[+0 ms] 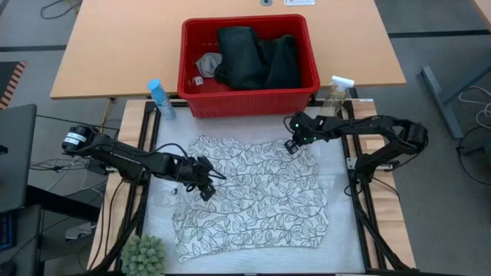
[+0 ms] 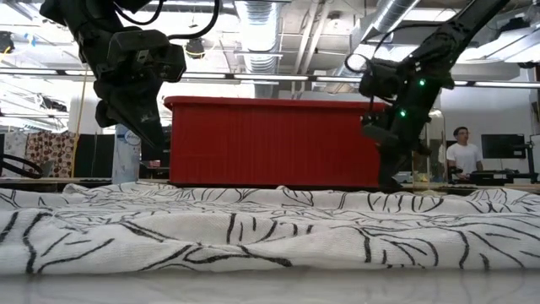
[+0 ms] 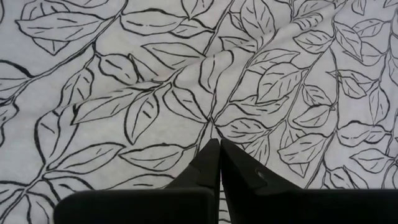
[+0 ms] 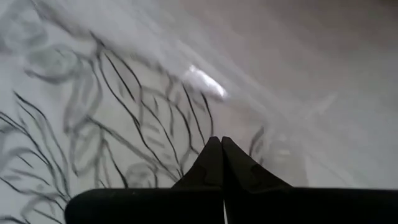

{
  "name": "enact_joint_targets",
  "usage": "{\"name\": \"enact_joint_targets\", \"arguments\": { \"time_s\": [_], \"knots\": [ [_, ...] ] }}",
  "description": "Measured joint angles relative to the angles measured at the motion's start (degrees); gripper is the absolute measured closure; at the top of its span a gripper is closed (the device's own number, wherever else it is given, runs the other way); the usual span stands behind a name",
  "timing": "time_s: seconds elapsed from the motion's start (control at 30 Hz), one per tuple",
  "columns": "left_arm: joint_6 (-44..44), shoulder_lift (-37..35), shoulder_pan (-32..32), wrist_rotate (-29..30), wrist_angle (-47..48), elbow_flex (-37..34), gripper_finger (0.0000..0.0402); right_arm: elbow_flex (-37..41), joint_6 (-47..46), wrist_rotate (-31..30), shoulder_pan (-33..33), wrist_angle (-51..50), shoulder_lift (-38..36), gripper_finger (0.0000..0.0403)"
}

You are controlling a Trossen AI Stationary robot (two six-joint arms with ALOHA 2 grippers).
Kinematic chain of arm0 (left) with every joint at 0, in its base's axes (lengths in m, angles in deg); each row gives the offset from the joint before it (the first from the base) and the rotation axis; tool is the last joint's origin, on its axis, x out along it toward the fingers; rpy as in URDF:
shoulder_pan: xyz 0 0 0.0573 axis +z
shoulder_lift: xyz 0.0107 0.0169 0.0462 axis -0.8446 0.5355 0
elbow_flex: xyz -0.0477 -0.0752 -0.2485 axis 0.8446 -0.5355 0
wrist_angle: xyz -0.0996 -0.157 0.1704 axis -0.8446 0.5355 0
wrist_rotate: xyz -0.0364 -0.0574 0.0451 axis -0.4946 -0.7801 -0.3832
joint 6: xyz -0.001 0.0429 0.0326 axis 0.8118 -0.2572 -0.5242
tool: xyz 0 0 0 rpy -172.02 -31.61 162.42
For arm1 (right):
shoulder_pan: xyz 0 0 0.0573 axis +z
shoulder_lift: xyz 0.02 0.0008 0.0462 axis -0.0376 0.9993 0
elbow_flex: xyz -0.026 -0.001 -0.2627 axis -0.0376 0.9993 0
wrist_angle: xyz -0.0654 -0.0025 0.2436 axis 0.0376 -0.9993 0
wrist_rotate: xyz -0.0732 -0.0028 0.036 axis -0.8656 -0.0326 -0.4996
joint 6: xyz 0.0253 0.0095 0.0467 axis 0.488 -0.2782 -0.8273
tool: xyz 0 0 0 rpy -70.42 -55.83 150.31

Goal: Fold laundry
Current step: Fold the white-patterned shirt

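Left pincer (image 1: pixel 205 188) pressed together, tips down over the leaf cloth (image 1: pixel 253 199) near its left edge, holding nothing; right pincer (image 1: pixel 291 146) likewise closed and empty at the far right corner. The cloth lies spread on the bench (image 1: pixel 345 230), rumpled in low ridges. To fold it well, I'd say each pincer should open, pinch a corner cleanly, then lift both together to keep the edge taut. Farther back, jeans (image 1: pixel 257 57) and a small grey cloth (image 1: pixel 208 63) wait in the red basket (image 1: pixel 249 102). No readable labels anywhere.
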Motion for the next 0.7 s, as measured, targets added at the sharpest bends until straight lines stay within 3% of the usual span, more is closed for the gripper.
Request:
{"name": "enact_joint_targets", "arguments": {
  "time_s": [0.53, 0.7],
  "knots": [
    [-1.3, 0.0, 0.0, 0.0, 0.0, 0.0, 0.0401, 1.9, -0.4, -3.0, -3.8, -0.8, 0.0, 0.0388],
    [-1.3, 0.0, 0.0, 0.0, 0.0, 0.0, 0.0401, 1.4, 0.4, 0.2, -3.2, 4.0, -0.3, 0.0388]
  ]
}}
